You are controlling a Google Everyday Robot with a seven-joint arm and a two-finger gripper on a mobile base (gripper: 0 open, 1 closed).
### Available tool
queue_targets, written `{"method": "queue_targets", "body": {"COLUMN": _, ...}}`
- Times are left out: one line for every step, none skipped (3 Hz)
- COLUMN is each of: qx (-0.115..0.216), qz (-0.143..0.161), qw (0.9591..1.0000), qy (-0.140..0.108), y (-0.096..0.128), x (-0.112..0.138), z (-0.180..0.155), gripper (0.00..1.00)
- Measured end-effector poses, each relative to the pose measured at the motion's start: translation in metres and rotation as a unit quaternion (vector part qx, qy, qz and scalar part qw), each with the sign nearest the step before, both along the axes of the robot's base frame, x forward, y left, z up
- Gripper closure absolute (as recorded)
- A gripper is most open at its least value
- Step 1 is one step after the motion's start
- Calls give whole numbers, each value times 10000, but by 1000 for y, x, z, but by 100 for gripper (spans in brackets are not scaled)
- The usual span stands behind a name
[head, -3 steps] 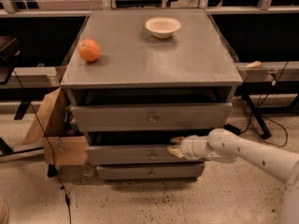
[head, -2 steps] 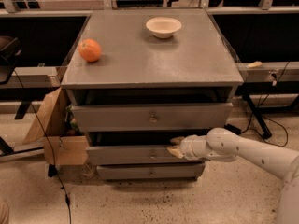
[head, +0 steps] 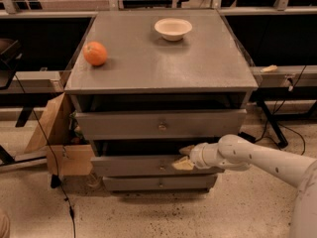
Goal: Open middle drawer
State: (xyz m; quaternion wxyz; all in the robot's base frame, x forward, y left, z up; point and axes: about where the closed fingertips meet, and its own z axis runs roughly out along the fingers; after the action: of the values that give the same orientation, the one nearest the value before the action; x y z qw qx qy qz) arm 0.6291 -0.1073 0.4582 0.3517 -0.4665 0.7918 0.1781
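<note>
Your end effector [head: 184, 157] sat against the front of the middle drawer [head: 133, 165], at that drawer's upper edge and just to the right of its small round knob [head: 162, 167]. The end effector was open, but you could not tell from this view whether it was gripping the drawer's edge; its pale yellowish tip overlapped both the grey front and the dark gap above it. The white arm [head: 257, 157] reached in from the lower right, roughly level, with its rounded wrist just right of the drawer.

The middle drawer was the second of three in the grey table [head: 148, 71], below the top drawer [head: 124, 125], which had the tallest front, and above the bottom drawer [head: 133, 183], which had the thinnest. A dark band of shadow showed between the top drawer and the middle one.

On the table you had an orange [head: 95, 53] near the left edge and a white bowl [head: 173, 28] toward the back, right of centre, the two well apart. A brown cardboard box [head: 57, 145] leaned against the table's left side, and a black cable [head: 49, 148] ran down across it to the speckled floor [head: 148, 217].
</note>
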Motion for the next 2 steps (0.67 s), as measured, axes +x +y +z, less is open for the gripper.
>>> {"method": "queue_targets", "body": {"qx": -389, "qz": 198, "qw": 9990, "qy": 72, "y": 1, "x": -12, "z": -7, "gripper": 2}}
{"method": "queue_targets", "body": {"qx": -389, "qz": 198, "qw": 9990, "qy": 72, "y": 1, "x": -12, "z": -7, "gripper": 0}}
